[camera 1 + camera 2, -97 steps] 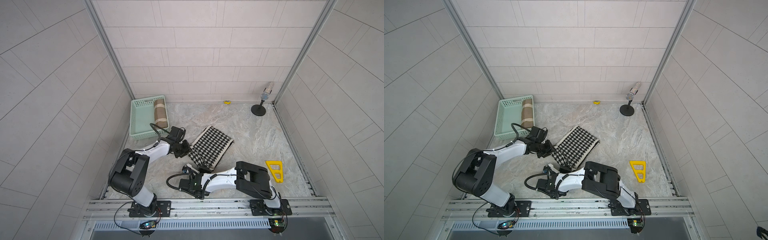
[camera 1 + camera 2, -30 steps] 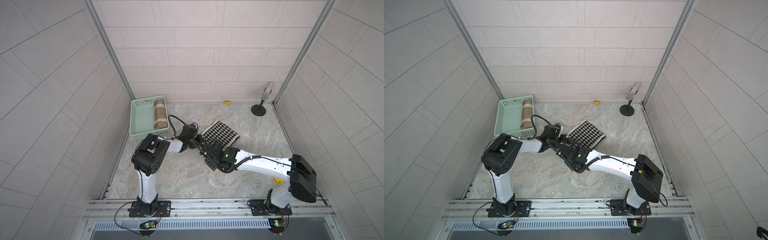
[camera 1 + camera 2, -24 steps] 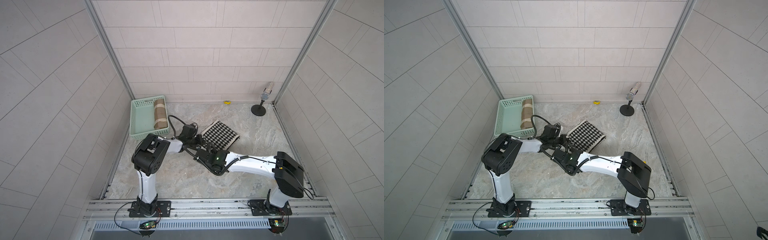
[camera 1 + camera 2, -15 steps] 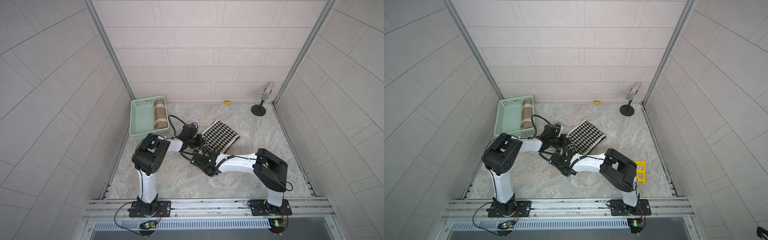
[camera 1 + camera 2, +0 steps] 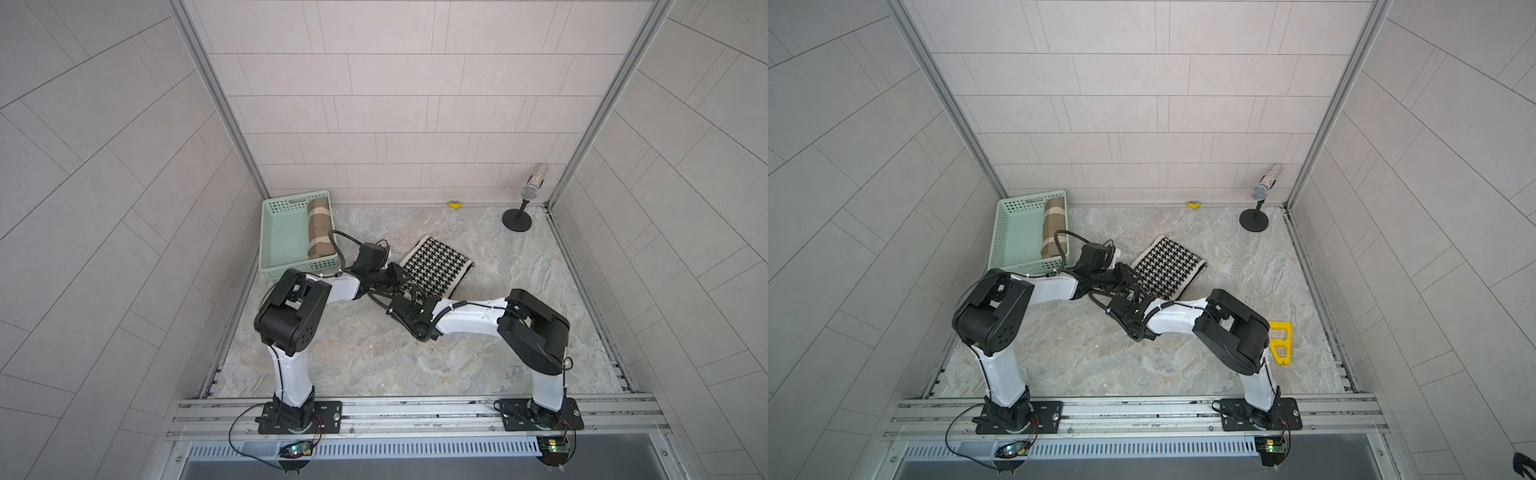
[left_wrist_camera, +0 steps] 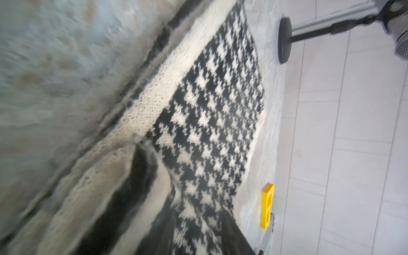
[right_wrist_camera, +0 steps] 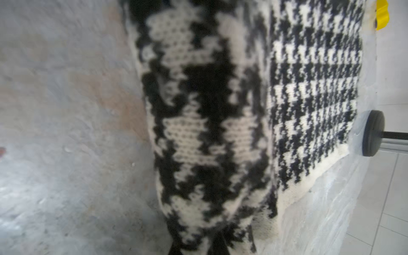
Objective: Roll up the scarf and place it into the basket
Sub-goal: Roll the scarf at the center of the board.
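The scarf (image 5: 440,266) lies flat on the table (image 5: 365,357), near the basket (image 5: 266,232) but wholly outside it. Only its edge toward the robot is turned up, so I judge the roll barely begun.

The right end effector (image 5: 409,296) is at that edge. Its wrist view shows the fingers pinched close on a raised fold of the knit (image 7: 198,136). The left end effector (image 5: 398,277) sits at the scarf corner nearest the basket. Its fingers (image 6: 235,234) have a fold of the fabric between them and seem to hold it too.

Even with both sides gripped, the fold could turn crooked and give a skewed roll that sits badly in the basket. The knit looks thick and soft, so a loose roll may spring open when let go. The two end effectors are almost touching and could knock each other. The left arm's cable (image 5: 338,249) loops just beside the basket's near corner and might snag the rim.

A brown roll (image 5: 320,226) already fills the basket's side closest to the scarf, so a new roll must pass over it to reach the bare part. The microphone stand (image 5: 516,219), the yellow piece (image 5: 1280,340) in a top view and a small yellow bit (image 5: 455,203) at the wall all lie well apart from the basket, and none blocks the way.
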`<state>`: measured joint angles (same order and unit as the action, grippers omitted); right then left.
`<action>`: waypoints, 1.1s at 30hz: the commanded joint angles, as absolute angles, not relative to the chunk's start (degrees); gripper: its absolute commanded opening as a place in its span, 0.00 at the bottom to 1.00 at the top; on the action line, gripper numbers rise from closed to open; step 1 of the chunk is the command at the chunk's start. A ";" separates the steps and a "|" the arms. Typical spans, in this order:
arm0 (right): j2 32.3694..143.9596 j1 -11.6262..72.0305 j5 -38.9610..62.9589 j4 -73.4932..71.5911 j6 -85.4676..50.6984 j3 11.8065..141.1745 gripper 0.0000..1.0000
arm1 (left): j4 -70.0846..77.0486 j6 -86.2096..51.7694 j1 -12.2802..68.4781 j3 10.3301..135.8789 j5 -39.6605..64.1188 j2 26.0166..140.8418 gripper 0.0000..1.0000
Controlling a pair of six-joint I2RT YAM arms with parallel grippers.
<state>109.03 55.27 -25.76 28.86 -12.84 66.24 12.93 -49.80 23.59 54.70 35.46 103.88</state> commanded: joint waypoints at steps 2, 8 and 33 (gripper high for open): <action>102.67 53.25 -7.87 32.32 -18.36 63.69 0.00 | 1.63 -47.51 20.35 54.62 31.15 91.17 0.50; 94.59 47.69 16.76 29.90 -26.54 61.12 0.00 | -11.72 -41.84 20.25 50.96 23.00 78.24 0.50; 103.41 25.68 54.91 15.95 -31.55 56.94 0.01 | 1.43 -41.84 28.17 51.55 27.02 96.10 0.69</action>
